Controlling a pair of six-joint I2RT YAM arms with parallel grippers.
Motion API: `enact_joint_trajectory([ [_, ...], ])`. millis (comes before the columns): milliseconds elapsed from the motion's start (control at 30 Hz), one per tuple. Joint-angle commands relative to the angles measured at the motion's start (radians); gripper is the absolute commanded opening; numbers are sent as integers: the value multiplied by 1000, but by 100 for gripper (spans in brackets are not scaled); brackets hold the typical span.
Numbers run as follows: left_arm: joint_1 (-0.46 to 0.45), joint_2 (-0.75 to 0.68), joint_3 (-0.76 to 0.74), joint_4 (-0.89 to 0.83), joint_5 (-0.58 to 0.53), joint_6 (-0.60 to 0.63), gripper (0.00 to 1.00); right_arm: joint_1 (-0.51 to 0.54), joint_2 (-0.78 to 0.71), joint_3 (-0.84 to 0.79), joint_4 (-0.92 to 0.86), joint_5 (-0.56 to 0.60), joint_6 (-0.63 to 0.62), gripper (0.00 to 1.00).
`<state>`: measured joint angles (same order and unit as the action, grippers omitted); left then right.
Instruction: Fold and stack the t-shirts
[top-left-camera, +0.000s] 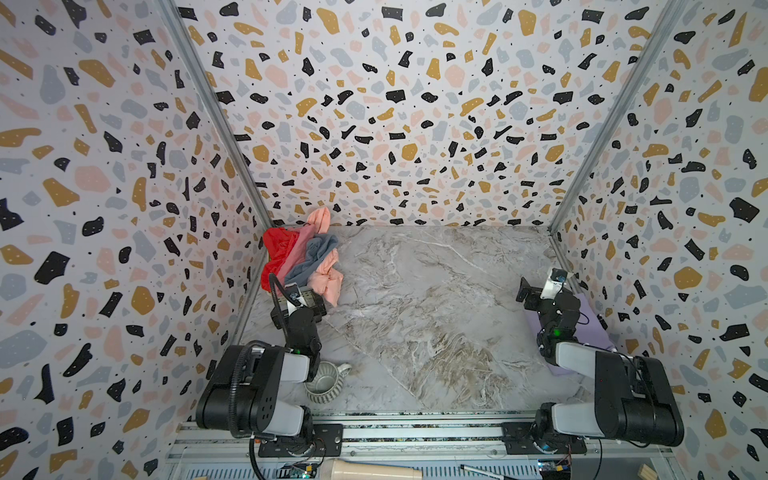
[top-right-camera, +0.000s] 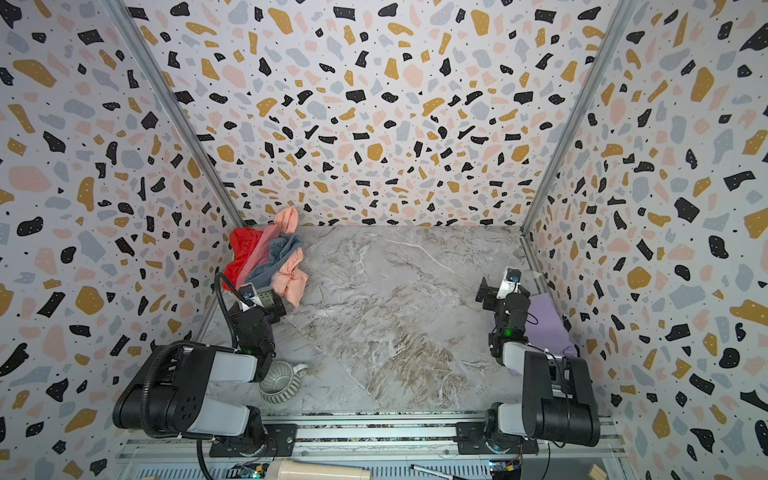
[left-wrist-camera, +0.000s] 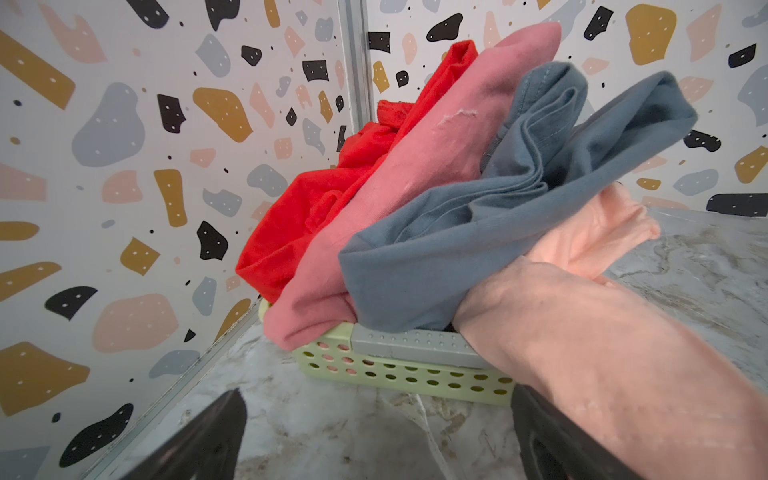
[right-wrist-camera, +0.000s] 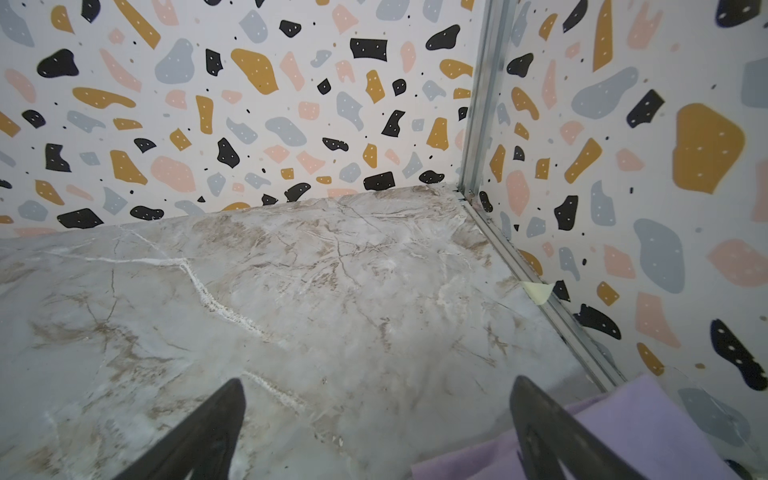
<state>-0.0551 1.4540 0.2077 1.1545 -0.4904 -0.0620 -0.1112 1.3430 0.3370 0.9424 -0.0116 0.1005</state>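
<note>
Four crumpled t-shirts are heaped in a pale green perforated basket (left-wrist-camera: 399, 374) in the far left corner: red (top-left-camera: 279, 249) (left-wrist-camera: 316, 208), dusty pink (top-left-camera: 297, 253) (left-wrist-camera: 436, 166), grey-blue (top-left-camera: 316, 257) (left-wrist-camera: 478, 232) and peach (top-left-camera: 330, 280) (left-wrist-camera: 602, 353). The peach one spills over the basket's rim onto the table. My left gripper (top-left-camera: 305, 305) (left-wrist-camera: 376, 419) stands open just in front of the basket, and the peach cloth lies beyond one finger. A lilac t-shirt (top-left-camera: 590, 328) (right-wrist-camera: 623, 436) lies flat at the right wall, partly under my right arm. My right gripper (top-left-camera: 524, 291) (right-wrist-camera: 376, 415) is open over bare table.
A ribbed grey-green mug (top-left-camera: 326, 382) (top-right-camera: 280, 382) stands near the front edge beside the left arm's base. Patterned walls close in the left, back and right sides. A marble-patterned tabletop (top-left-camera: 415, 299) spans the middle.
</note>
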Motion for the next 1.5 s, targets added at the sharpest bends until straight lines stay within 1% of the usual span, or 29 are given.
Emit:
enact_joint_trajectory([
  [0, 3, 7, -7, 73, -19, 11, 100, 1, -66, -21, 45, -81, 9, 99],
  [67, 3, 6, -7, 71, -20, 7, 100, 4, -82, -20, -5, -100, 9, 99],
  [133, 3, 5, -8, 72, -20, 10, 100, 18, -76, -49, 40, -116, 21, 99],
  [167, 3, 6, -8, 72, -20, 9, 100, 25, -72, -48, 23, -131, 15, 99],
  [233, 3, 4, -8, 72, -20, 9, 100, 60, -54, -69, 38, -101, -27, 99],
  [300, 3, 4, -8, 73, -20, 9, 100, 97, -43, -136, 141, -42, -33, 99],
  [367, 3, 2, -8, 73, -19, 10, 100, 126, -18, -214, 317, 40, -46, 99],
  [400, 3, 2, -10, 73, -19, 10, 100, 126, -2, -222, 342, 54, -38, 99],
  [500, 3, 3, -10, 73, -20, 10, 100, 128, 61, -218, 377, 51, -39, 99],
  [567, 3, 2, -10, 73, -19, 9, 100, 143, 133, -225, 486, 68, -51, 99],
  [600, 3, 2, -8, 73, -20, 9, 100, 157, 148, -221, 497, 80, -65, 99],
  [667, 3, 3, -8, 72, -20, 9, 100, 162, 136, -181, 398, 70, -73, 99],
  [900, 3, 12, -2, 68, -24, 10, 100, 178, 154, -127, 306, 101, -82, 99],
  [1300, 3, 11, -3, 69, -25, 7, 100, 183, 154, -131, 309, 108, -85, 99],
  [1467, 3, -2, -13, 77, -29, 7, 100, 199, 147, -140, 323, 139, -93, 99],
])
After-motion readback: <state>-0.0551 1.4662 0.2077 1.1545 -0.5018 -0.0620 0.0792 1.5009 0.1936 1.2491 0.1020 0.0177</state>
